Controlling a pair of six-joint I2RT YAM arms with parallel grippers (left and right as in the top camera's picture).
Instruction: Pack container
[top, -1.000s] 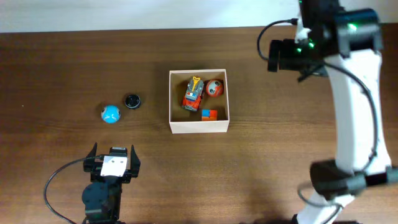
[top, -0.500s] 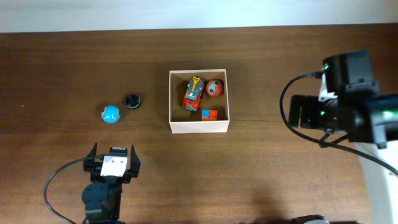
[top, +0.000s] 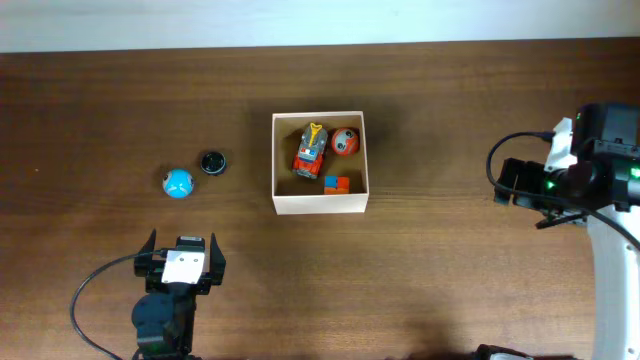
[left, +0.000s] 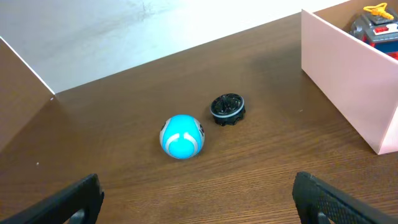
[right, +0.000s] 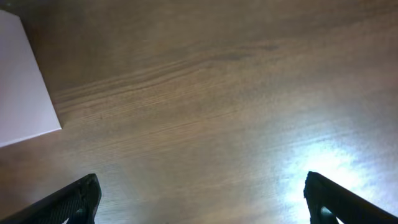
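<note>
R gripper (right: 199, 199) is pulling back to 3 o'clock, jaws wide, empty. L gripper (left: 196, 190), also wide, is sitting closer: blue ball (left: 182, 136) at its 12, container (left: 339, 74) at 2.

Ball (top: 178, 183), maybe cap (top: 212, 162), left of container (top: 320, 204)

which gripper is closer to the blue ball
Left. The left gripper is open just short of the blue ball; the right gripper is far off on the other side of the container.

Toy car (top: 311, 150), round toy (top: 344, 142), blocks (top: 337, 183) inside container (top: 320, 204); ball (top: 178, 183), cap (top: 212, 162) to left.
</note>
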